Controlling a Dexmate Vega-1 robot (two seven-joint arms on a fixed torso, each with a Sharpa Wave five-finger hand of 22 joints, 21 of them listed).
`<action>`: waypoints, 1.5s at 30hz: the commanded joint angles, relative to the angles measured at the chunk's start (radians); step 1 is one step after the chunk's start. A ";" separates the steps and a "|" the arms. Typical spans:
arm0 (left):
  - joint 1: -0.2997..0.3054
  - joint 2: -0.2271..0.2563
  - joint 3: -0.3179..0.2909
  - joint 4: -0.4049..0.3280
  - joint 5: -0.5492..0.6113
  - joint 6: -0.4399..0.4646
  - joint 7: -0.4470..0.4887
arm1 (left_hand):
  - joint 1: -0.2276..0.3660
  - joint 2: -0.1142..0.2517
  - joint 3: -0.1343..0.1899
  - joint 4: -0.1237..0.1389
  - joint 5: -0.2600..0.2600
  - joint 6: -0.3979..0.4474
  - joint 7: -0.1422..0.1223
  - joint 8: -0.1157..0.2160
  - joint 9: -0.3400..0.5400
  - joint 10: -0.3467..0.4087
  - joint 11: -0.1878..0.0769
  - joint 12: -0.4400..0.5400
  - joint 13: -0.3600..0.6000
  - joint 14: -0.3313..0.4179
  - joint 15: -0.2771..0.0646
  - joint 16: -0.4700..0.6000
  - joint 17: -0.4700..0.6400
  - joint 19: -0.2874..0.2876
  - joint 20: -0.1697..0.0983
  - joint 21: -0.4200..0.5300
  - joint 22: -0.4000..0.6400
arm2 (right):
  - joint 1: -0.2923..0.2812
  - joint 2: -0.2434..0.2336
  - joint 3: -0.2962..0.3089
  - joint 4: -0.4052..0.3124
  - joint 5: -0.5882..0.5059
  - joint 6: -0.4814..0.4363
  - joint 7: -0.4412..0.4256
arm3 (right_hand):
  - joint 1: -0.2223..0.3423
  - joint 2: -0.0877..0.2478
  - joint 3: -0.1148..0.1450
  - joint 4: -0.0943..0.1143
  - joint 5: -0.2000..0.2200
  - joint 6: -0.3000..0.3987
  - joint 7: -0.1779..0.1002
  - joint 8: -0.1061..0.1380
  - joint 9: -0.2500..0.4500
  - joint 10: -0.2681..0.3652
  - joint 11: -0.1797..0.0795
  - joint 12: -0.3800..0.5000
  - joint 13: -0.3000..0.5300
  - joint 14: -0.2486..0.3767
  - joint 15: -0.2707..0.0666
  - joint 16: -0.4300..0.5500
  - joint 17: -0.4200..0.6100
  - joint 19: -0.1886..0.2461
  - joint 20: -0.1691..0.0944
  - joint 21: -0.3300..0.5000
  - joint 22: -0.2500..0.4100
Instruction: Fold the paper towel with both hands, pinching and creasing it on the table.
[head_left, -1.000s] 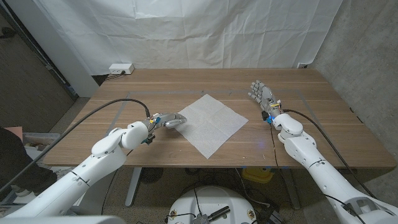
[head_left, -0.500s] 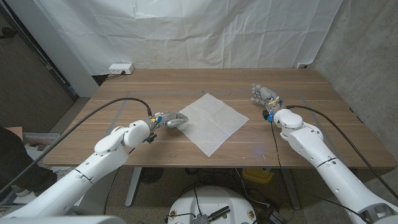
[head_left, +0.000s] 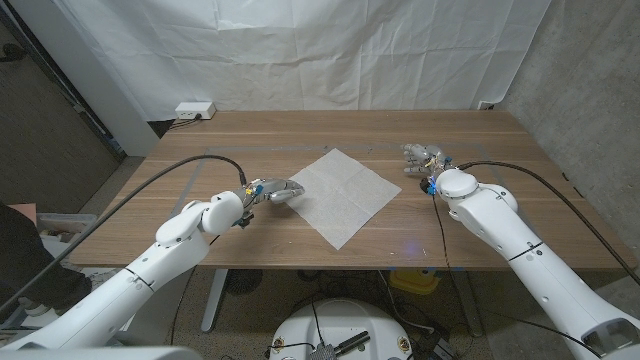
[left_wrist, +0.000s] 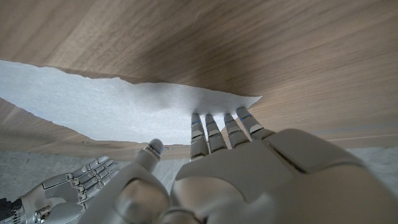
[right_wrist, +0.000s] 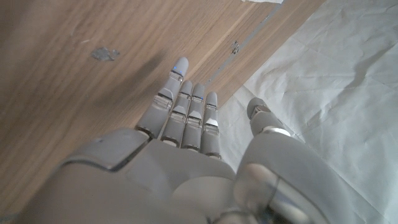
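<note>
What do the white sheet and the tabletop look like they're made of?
The white sheet looks like thin matte paper towel: faint fold lines cross it, and its edge is ragged in the left wrist view. The tabletop looks like brown wood with a satin finish and streaky grain, though it may be veneer or laminate.

A wooden table (head_left: 520, 215) with a brown grain fills the middle of the head view, and thin pale lines mark a rectangle on its top. Behind it hangs a creased white sheet (head_left: 330, 50) as a backdrop, with a grey wall (head_left: 590, 90) to the right of the sheet. On the table's far left corner lies a white power strip (head_left: 194, 109), and a dark panel (head_left: 40, 120) stands at the left edge.
</note>
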 joint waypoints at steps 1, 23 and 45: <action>-0.014 -0.004 0.011 0.007 0.010 0.001 -0.007 | -0.004 0.009 -0.003 0.001 0.008 0.006 0.004 -0.004 0.003 0.009 -0.002 -0.004 0.003 0.007 -0.037 0.005 0.003 0.001 -0.007 0.005 0.003 | 0.102 -0.028 -0.121 -0.083 -0.113 -0.327 -0.020 | 0.036 -0.005 -0.011 -0.003 -0.002 0.041 0.001 0.008 0.002 0.040 0.001 0.015 0.002 0.046 -0.008 0.015 0.006 0.037 -0.007 0.015 0.004; -0.045 -0.016 0.025 0.039 0.003 -0.011 -0.009 | -0.003 0.021 -0.011 0.003 0.013 0.008 0.007 -0.009 0.003 0.010 -0.001 -0.008 0.003 0.008 -0.037 0.004 0.003 0.003 -0.012 -0.001 0.003 | 0.283 -0.089 -0.237 -0.072 -0.045 -0.585 0.168 | 0.067 -0.010 -0.026 0.002 -0.002 0.082 0.000 0.008 0.003 0.075 0.004 0.019 0.004 0.079 -0.010 0.025 0.014 0.062 -0.009 0.023 0.006; -0.063 -0.017 0.034 0.063 -0.006 -0.019 -0.011 | -0.002 0.028 -0.019 0.002 0.016 0.009 0.008 -0.012 0.003 0.011 -0.002 -0.010 0.003 0.008 -0.039 0.003 0.003 0.005 -0.014 -0.006 0.003 | 0.491 -0.138 -0.418 0.024 0.173 -0.697 0.106 | 0.069 -0.008 -0.051 0.021 -0.005 0.067 0.002 -0.012 0.005 0.060 0.005 0.006 0.005 0.062 -0.007 0.016 0.024 0.041 0.000 0.013 0.006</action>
